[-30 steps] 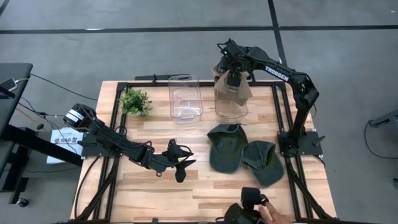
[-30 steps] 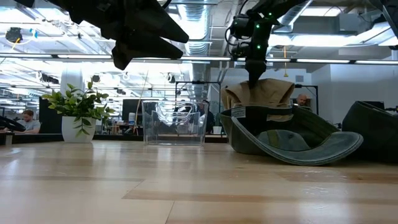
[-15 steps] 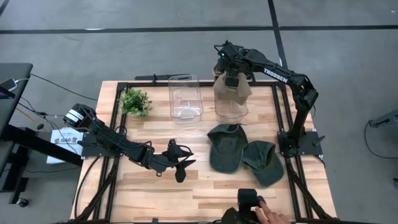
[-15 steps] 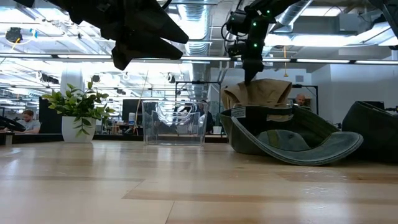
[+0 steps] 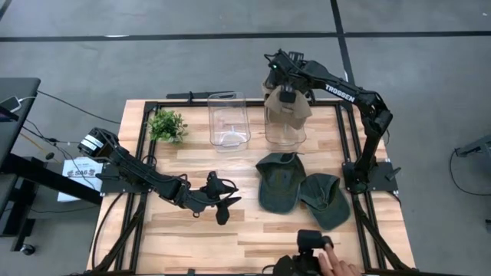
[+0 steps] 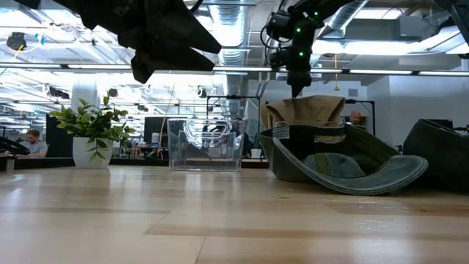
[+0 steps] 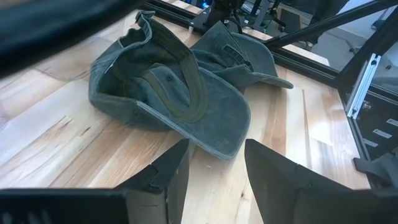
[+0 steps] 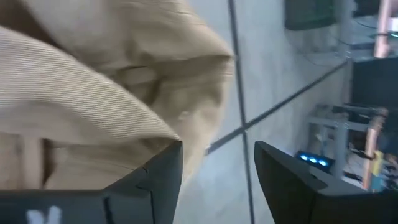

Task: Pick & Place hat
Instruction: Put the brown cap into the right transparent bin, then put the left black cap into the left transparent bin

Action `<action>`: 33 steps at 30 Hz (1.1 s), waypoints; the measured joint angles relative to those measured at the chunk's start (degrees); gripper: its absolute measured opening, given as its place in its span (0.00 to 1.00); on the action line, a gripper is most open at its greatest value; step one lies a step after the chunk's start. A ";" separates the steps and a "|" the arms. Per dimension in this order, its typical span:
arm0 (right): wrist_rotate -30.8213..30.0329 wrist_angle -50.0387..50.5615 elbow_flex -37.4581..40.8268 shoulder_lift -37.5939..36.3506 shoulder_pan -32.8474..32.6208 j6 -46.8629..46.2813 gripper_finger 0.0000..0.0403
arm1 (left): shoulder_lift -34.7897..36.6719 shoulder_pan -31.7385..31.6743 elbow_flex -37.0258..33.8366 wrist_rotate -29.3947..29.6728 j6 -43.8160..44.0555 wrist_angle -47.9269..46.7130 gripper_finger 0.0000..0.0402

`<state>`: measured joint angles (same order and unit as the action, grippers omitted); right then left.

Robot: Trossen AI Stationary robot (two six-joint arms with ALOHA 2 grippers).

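Note:
A tan hat sits bunched in the right-hand clear container at the table's far side, its top standing above the rim. My right gripper is open right over that hat's top. Two dark green hats lie on the wood nearer the front, the first upside down with its brim on the table. My left gripper hangs open above the table, left of the green hats. My right gripper points down at the top of the tan hat with its fingers spread; I cannot tell whether the fingertips still touch the cloth. The hat rests in the container.
A second clear container stands beside the first. A small potted plant is at the far left. A person's hand holds a dark object at the near edge. Bare wood lies at the near left.
My right gripper has drawn slightly up from the tan hat's top and swayed a little sideways over it. The person's hand at the near edge has shifted.

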<state>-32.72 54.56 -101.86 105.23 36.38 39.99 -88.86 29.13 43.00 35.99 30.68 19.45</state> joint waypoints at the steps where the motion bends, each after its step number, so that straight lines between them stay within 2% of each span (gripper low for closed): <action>1: -0.87 -0.69 0.00 0.00 0.00 -0.02 0.49 | 0.00 0.02 0.00 0.00 0.00 -0.06 0.38; 6: -2.41 -4.61 -0.02 -0.63 0.00 -0.22 0.47 | 0.00 0.00 0.00 0.00 0.00 -0.13 0.38; 9: -3.29 -7.81 -0.11 -1.52 0.00 -1.63 0.43 | 0.00 0.00 0.00 0.00 0.00 -0.16 0.38; 13: -2.82 -7.27 -0.06 -3.08 0.00 -6.54 0.36 | 0.00 0.02 0.00 0.00 0.00 -0.54 0.38; 16: 0.77 -3.38 -0.04 -5.15 -0.41 -12.89 0.30 | 0.00 0.02 0.00 0.00 -0.22 -0.65 0.38; 21: 12.54 7.91 -0.04 -10.00 -3.03 -23.67 0.21 | 0.00 -0.07 0.00 0.00 -1.51 -0.87 0.38; 23: 15.51 11.13 -0.02 -12.53 -5.41 -27.37 0.17 | 0.22 -0.67 0.00 -0.23 -2.88 -0.71 0.38; 26: 16.09 14.25 -0.02 -16.76 -11.11 -32.10 0.11 | 0.87 -2.21 0.00 -1.70 -3.60 -0.49 0.38; 31: 15.78 14.71 -0.03 -24.08 -25.25 -41.18 0.04 | 1.28 -4.12 -0.02 -6.67 -4.73 -0.59 0.38; 33: 13.53 14.87 -0.03 -26.42 -32.40 -45.64 0.02 | 1.44 -4.74 -0.02 -8.70 -5.52 -0.36 0.38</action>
<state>-19.19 69.43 -101.90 78.81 3.98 -5.65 -87.42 24.39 42.98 27.29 25.15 19.09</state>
